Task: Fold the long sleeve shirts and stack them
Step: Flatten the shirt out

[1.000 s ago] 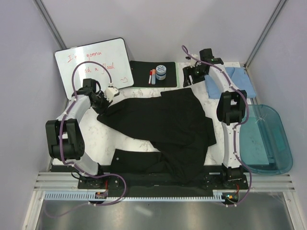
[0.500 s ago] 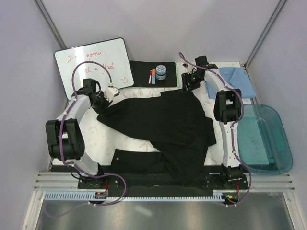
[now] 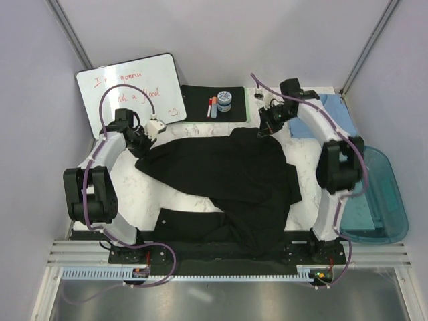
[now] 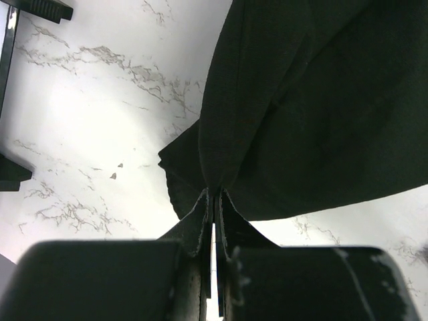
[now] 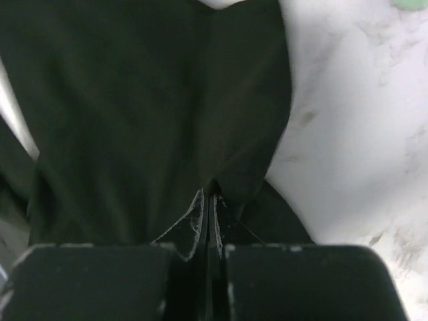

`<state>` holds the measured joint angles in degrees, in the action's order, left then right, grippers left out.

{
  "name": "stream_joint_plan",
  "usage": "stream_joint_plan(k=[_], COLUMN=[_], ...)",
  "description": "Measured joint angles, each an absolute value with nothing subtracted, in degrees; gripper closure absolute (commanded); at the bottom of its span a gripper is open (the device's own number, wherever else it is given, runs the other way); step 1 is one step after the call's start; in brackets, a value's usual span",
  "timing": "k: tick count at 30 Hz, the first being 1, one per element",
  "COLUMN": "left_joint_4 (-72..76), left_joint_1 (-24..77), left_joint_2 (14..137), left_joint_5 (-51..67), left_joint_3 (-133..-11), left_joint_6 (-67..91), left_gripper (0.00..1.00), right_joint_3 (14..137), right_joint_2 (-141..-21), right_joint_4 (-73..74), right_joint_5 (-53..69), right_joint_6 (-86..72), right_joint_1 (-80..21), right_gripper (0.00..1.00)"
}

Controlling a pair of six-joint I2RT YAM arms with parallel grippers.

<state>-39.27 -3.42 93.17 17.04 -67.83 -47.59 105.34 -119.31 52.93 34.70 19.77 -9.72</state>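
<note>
Black shirt (image 3: 227,174): right hand (image 3: 266,126) just clamped its far corner (left hand (image 3: 143,141) stays clamped too). We reckon it's ready to spread.

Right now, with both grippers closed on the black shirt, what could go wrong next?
The left gripper and right gripper each pinch only a thin fold of the black shirt, which might slip out when lifted. The shirt lies crumpled, so folding may come out uneven. The marker and jar sit just beyond it; a swing could knock them.
</note>
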Motion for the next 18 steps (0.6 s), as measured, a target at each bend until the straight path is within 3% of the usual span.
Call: stream_joint_plan(k=[2,5,6,8,10,13,15,18], left_joint_4=[-39.3,-39.3,-39.3,-39.3,-39.3,-39.4,-39.4,-39.4], left_joint_1=[-3.4,-3.6,-3.6,-3.6,-3.7,-3.7,-3.7,-3.7], left_joint_2=[93.1,92.8,92.7,92.2,91.8,91.7,91.7,91.7], left_joint_5=[17.1,17.1,17.0,17.1,17.0,17.1,17.1,17.1], left_joint_3=[-67.8,-67.8,-67.8,-67.5,-67.1,-66.7,-66.6,-66.6], left_joint_6=[-47.2,-46.7,-46.7,-46.6,-46.6,-46.6,-46.6,-46.6], left_gripper=[0.98,0.98,0.98,0.98,0.98,0.98,0.98,0.98], right_joint_3=[93.8,77.9,72.8,64.6,59.0,58.6,62.6,72.3], right_joint_2=[-105.2,-86.0,-81.4,-76.4,-75.7,-79.2,-82.1,-90.2], right_joint_4=[52.6,54.3,55.6,59.0,63.6,66.3,67.0,65.4], right_joint_5=[34.8,32.9,32.5,31.7,28.6,25.8,26.0,28.0], right_joint_6=[25.3,32.6,35.0,38.8,41.6,42.8,42.2,38.4], right_joint_1=[-13.3,-25.9,-31.9,-39.7,-40.6,-34.5,-29.1,-23.0], right_gripper=[1.0,0.7,0.48,0.4,0.29,0.3,0.39,0.4])
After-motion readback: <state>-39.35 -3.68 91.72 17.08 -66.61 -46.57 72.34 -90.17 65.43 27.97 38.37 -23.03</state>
